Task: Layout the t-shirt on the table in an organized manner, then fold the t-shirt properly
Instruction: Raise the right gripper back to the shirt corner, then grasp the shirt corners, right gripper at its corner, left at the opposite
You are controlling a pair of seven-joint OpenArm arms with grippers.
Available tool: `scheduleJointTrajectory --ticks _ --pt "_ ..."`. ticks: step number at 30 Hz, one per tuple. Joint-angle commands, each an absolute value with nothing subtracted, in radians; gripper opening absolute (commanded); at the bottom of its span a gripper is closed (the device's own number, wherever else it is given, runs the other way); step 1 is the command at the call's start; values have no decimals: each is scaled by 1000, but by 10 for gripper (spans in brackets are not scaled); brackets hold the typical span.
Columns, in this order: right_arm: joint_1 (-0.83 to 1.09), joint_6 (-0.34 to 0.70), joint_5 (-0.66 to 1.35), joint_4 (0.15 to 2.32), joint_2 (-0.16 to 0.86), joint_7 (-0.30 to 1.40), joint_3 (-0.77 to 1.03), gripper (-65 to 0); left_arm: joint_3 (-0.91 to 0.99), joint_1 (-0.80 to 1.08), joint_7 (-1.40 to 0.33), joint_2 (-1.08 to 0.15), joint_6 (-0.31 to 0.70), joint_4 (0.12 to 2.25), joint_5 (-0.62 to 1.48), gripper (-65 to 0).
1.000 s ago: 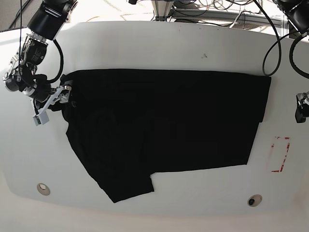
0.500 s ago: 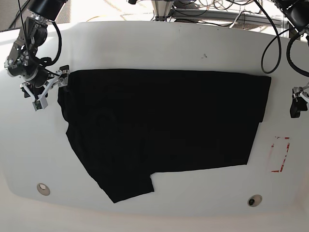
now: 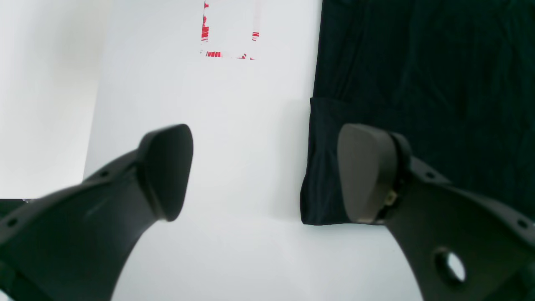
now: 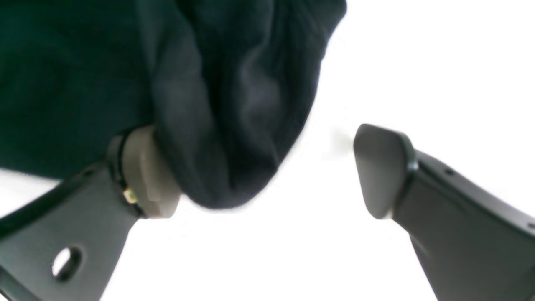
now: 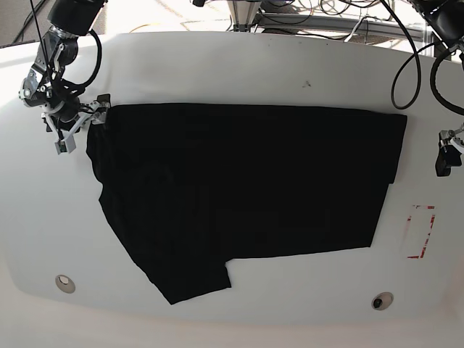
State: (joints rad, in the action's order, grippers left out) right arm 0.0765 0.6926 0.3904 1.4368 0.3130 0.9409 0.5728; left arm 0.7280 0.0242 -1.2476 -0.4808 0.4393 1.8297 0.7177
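the black t-shirt (image 5: 246,192) lies spread flat on the white table (image 5: 239,65), filling most of the middle of the top in the base view, with one sleeve jutting toward the near edge. a red-outlined rectangle mark (image 5: 420,232) sits on the table just beyond the shirt's edge on that view's right, and two small round metal fittings (image 5: 66,283) (image 5: 381,301) sit near the front corners. no container shows in any view.

the right gripper (image 5: 76,127) hangs at the shirt's far corner on the base view's left. its fingers are spread wide. in the right wrist view a bunched lump of the shirt (image 4: 234,104) sits in the gap between them, against the left-hand finger (image 4: 146,175) and apart from the other finger (image 4: 382,167), with bare table between cloth and that finger. the jaws are not pinched on the cloth.

the left gripper (image 3: 265,171) hovers at the opposite side of the shirt, on the base view's right, fingers also spread and holding nothing. in the left wrist view one finger (image 3: 167,167) is over bare table, the other (image 3: 363,171) over the shirt's folded corner (image 3: 330,175). that finger does not touch the cloth.
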Motion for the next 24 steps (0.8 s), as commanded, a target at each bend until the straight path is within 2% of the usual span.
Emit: scheduleJointTrajectory --ticks 1,2,4,10,13,15,24 --pt "62 698 403 1417 331 915 576 -84 734 15 -1227 -506 441 1840 727 -138" --pt "62 698 403 1414 331 912 576 -94 734 16 -1227 -506 441 1840 727 -138" --pt "59 698 403 1405 331 908 576 -159 734 19 -1227 -506 441 1839 727 -138" --pt "58 698 403 1405 331 906 576 -442 736 41 -1227 -499 441 1810 727 -138" --pt "58 698 403 1405 331 906 576 -533 736 38 -1225 -481 443 1755 727 -138" --pt "58 698 403 1405 331 906 576 -563 731 38 -1225 -476 449 1715 727 -138" --pt "58 698 403 1406 331 906 576 -604 688 44 -1225 -412 472 1658 727 -138"
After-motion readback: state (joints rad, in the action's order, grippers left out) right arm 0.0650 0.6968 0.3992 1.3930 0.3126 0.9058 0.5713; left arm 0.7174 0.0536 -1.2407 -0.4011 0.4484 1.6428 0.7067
